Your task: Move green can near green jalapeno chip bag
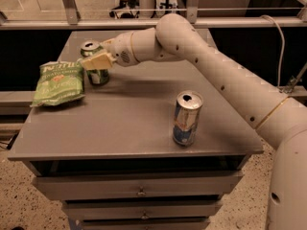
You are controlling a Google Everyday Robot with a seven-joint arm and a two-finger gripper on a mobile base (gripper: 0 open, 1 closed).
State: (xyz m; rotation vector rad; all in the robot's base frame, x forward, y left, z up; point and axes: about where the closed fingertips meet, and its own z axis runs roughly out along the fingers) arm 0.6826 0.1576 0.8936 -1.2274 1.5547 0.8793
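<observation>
Green can [99, 76] upright — axis vert.; gripper [93, 61] opens at it by bag [60, 83]

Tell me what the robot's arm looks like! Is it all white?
Mostly white. The arm is fat, round and smooth like a tube, with tiny dark dots along it and a thin gold ring near the wide end. Its tool is cream-coloured and sits at the green can, beside the green chip bag.

One camera looks down from above the bench's [129, 116] near edge, close in, facing its far side, the hand [94, 63] opening at the green can [99, 76] back left.
</observation>
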